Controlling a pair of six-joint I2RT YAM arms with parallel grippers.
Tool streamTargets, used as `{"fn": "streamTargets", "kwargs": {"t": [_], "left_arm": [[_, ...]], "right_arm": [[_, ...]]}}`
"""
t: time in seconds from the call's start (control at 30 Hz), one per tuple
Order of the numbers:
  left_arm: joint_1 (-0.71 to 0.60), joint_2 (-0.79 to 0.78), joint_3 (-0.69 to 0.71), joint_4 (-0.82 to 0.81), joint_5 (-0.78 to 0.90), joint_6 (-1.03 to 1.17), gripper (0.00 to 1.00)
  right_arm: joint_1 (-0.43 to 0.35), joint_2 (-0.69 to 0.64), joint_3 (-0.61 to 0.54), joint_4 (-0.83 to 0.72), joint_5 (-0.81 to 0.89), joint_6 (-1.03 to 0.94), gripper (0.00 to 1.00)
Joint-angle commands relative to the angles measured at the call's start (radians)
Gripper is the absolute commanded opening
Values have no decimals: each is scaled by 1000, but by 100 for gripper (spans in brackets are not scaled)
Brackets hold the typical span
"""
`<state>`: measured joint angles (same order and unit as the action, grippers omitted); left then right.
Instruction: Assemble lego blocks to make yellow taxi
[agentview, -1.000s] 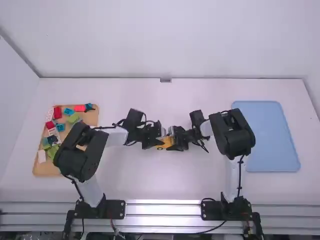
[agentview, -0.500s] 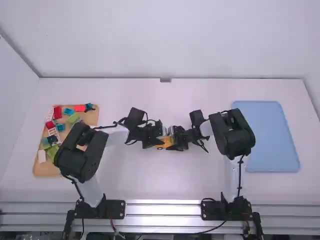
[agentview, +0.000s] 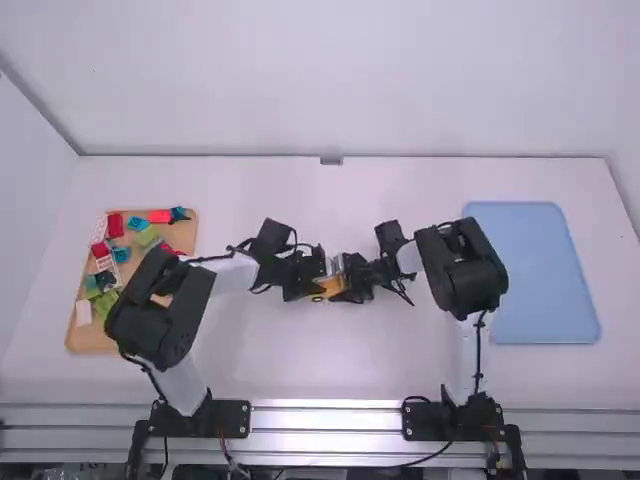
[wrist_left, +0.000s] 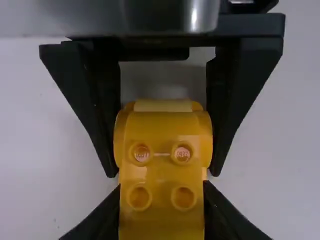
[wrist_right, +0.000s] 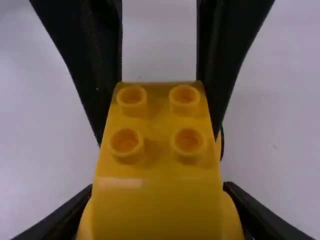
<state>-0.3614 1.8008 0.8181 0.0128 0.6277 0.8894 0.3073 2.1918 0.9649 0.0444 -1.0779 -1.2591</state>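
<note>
My left gripper (agentview: 316, 293) and right gripper (agentview: 345, 290) are both pinching the yellow block (agentview: 331, 287), mid-frame in the high view, black fingers mostly hiding it there. Both wrist views are cutting it off at the bottom edge. My left arm (agentview: 178, 318) is covering part of the tray (agentview: 92, 340), frame left; some bricks (agentview: 115, 225) are blurring together.

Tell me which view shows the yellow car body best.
The right wrist view: the yellow car body looks largest there, with four studs and a smooth end. The left wrist view shows studs and the rounded end between the right gripper's fingers. The high view gives a small, partly covered patch.
</note>
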Motion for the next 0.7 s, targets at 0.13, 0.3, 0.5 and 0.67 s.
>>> {"fn": "streamTargets", "kwargs": {"t": [0.13, 0.3, 0.5, 0.67], "left_arm": [[-2, -71, -21, -21, -19, -3, 41], [15, -126, -21, -28, -19, -3, 52], [65, -227, -21, -85, -99, -11, 99], [126, -350, -21, -113, -124, -11, 99]], "right_arm": [[-6, 10, 18, -1, 32, 5, 63], [-6, 10, 18, -1, 32, 5, 63], [-8, 10, 18, 0, 31, 6, 63], [-20, 4, 35, 23, 32, 141, 56]]}}
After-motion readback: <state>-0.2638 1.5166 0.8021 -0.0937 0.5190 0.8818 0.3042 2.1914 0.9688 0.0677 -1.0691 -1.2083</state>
